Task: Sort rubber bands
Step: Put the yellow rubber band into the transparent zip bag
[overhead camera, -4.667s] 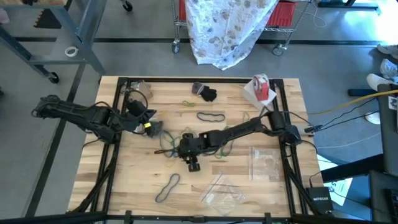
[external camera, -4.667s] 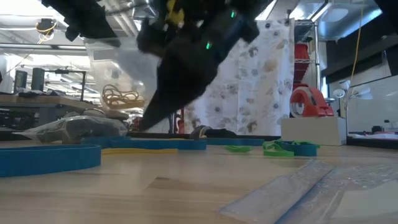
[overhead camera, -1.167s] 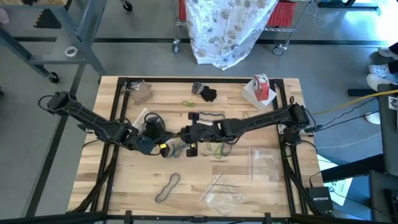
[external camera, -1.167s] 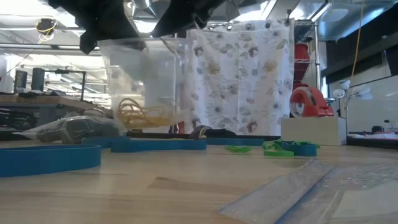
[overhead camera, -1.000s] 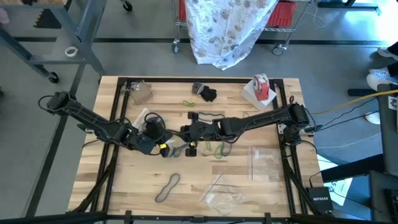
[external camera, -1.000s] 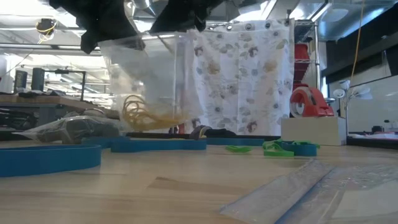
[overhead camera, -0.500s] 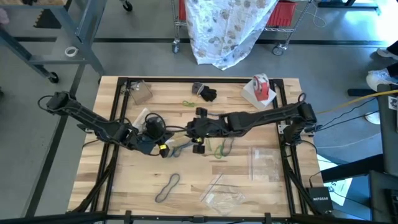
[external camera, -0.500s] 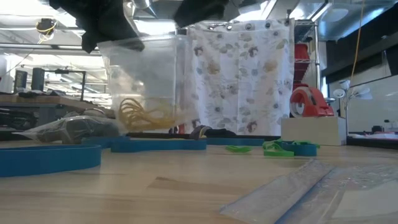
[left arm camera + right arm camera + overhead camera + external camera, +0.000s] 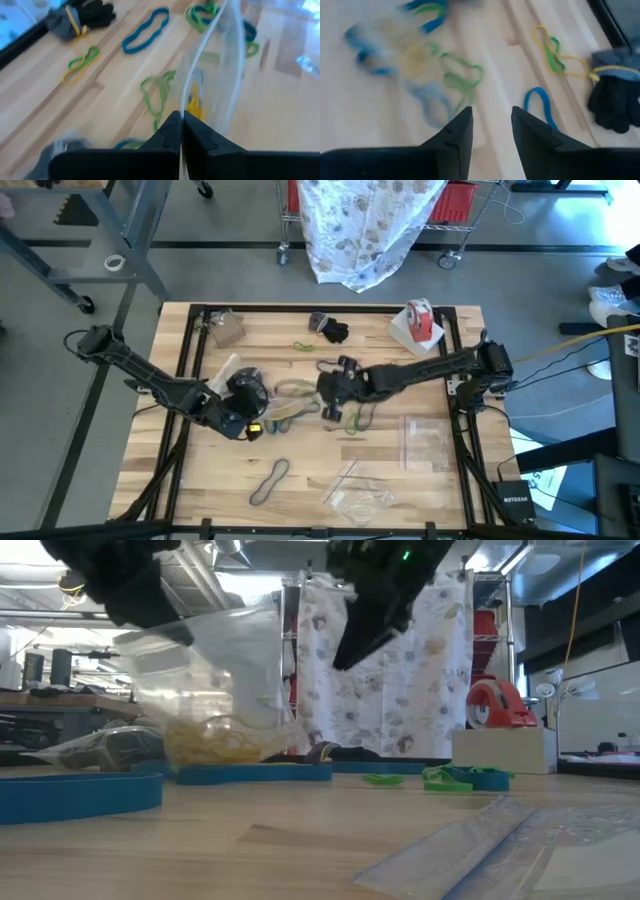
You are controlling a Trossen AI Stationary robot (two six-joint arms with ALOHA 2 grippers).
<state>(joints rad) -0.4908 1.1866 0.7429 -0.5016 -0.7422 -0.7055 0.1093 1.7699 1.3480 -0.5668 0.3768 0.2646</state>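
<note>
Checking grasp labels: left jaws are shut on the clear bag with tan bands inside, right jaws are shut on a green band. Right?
Not quite. The left gripper is shut on the clear bag holding tan bands, but the right gripper holds nothing: the right wrist view shows its jaws apart and empty above the table.

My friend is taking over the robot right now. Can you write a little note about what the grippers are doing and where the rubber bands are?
Left gripper: jaws shut on the clear bag, held up over the table.
Right gripper: jaws open, empty, above the table's middle.
Done: tan rubber bands sit in the bag.
Left: loose rubber bands lie mid-table, a teal one and a dark one among them. Other bags lie flat nearby.
</note>
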